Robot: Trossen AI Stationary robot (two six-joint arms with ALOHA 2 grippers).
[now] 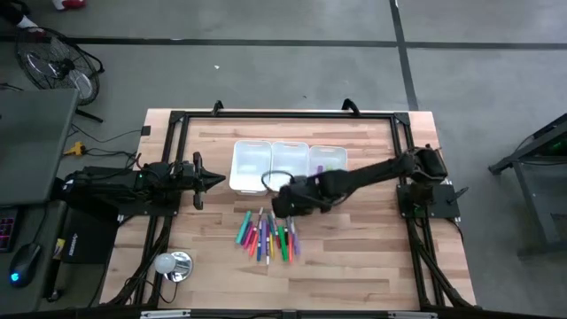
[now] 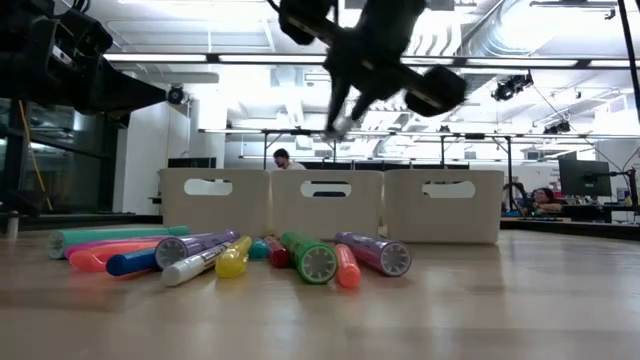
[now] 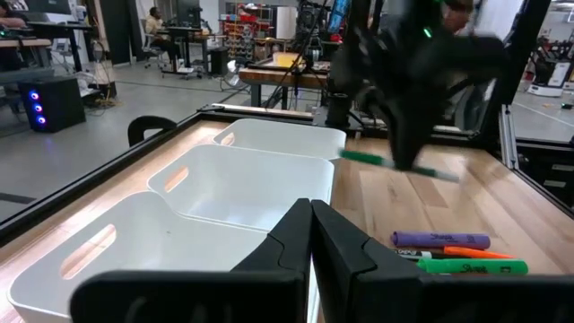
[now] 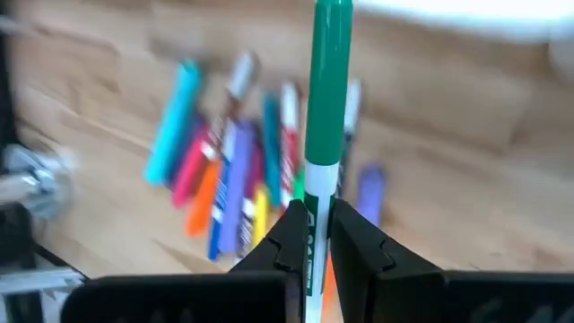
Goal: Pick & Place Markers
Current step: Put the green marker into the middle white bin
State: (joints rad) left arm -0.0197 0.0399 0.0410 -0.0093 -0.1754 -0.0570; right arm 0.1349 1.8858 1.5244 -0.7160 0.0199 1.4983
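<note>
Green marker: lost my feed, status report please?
Right claw shut on green marker, lifted above the marker pile. Left claw shut, parked left of the white bins. Nothing in the way.

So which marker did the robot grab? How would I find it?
Find the three white bins on the wooden table, then the right gripper near them. It pinches a green marker in the air; all other markers lie on the table.
</note>
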